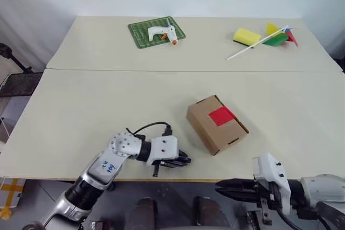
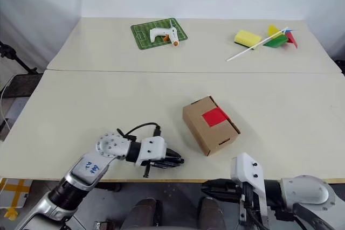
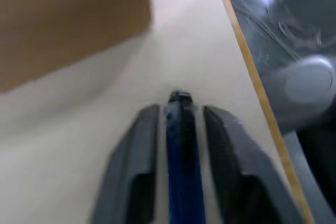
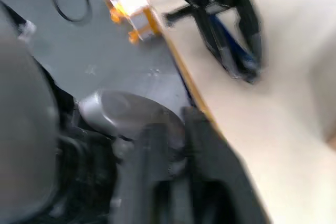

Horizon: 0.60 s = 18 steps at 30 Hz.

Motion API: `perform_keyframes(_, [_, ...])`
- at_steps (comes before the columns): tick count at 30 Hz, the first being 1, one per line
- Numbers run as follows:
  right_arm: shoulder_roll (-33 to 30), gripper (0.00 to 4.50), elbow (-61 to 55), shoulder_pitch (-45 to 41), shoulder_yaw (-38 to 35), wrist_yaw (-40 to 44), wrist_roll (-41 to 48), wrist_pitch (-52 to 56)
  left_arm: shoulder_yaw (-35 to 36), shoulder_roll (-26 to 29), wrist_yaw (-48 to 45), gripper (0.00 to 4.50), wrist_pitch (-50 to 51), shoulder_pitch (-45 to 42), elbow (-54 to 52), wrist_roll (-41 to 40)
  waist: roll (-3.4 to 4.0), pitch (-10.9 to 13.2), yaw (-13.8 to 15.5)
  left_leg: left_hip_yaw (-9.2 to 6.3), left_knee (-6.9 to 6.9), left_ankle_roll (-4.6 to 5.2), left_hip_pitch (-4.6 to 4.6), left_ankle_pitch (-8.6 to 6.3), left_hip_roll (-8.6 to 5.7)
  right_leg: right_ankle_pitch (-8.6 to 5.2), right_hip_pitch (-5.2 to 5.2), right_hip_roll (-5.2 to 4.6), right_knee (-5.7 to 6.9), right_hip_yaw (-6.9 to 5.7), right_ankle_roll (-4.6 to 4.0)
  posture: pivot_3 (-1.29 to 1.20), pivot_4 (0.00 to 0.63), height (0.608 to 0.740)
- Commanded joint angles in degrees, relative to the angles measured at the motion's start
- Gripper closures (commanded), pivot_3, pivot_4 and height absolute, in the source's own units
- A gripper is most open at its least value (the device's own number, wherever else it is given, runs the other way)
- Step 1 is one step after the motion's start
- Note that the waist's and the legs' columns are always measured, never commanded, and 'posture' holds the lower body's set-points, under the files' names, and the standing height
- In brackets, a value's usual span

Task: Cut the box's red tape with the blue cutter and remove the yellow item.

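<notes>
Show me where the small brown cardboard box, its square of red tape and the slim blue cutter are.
brown cardboard box [image 1: 225,134]: left eye view, bare top near its front corner.
red tape [image 1: 222,116]: left eye view, middle of patch.
blue cutter [image 3: 182,171]: left wrist view, shaft between the fingers.

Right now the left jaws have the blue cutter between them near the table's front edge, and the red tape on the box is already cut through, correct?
Not quite. The red tape is still whole on the closed box, as the left eye view shows. The blue cutter does sit in the left gripper near the table's front edge.

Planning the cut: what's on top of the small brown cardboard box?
A bright red square of tape lies across the top of the small brown cardboard box. The flaps are shut, so the inside is hidden.
</notes>
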Motion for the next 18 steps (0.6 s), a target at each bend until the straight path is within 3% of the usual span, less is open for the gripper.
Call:
perform_keyframes(1, [2.78, 4.50, 0.81, -0.10, -2.15, 2.59, 1.93, -3.91, 6.84, 3.08, -1.04, 1.90, -3.18, 3.03, -2.73, -4.48, 0.00, 0.00, -0.23, 0.01, -0.02, 0.00, 0.04, 0.00, 0.04, -0.01, 0.00, 0.03, 0.01, 0.01, -0.02, 0.00, 0.150, 0.740])
perform_keyframes(7, [5.13, 4.50, 1.20, -2.28, -2.75, 1.50, 1.64, -5.97, 15.83, 9.14, -5.29, 0.10, -9.31, 6.68, 3.37, -8.53, 0.00, 0.00, -0.12, 0.02, -0.03, -0.01, 0.07, 0.00, 0.06, -0.03, -0.01, 0.03, 0.06, 0.03, -0.06, 0.00, 0.150, 0.740])
perform_keyframes(18, [7.72, 4.50, -0.43, -2.80, -3.76, -1.20, 1.23, -8.23, 12.84, 7.76, -4.77, 0.04, -17.40, 12.04, 6.82, -4.97, -0.01, -0.01, -0.08, 0.04, -0.08, -0.05, 0.06, -0.02, 0.06, -0.04, -0.02, 0.03, 0.02, 0.03, -0.07, 0.00, 0.150, 0.740])
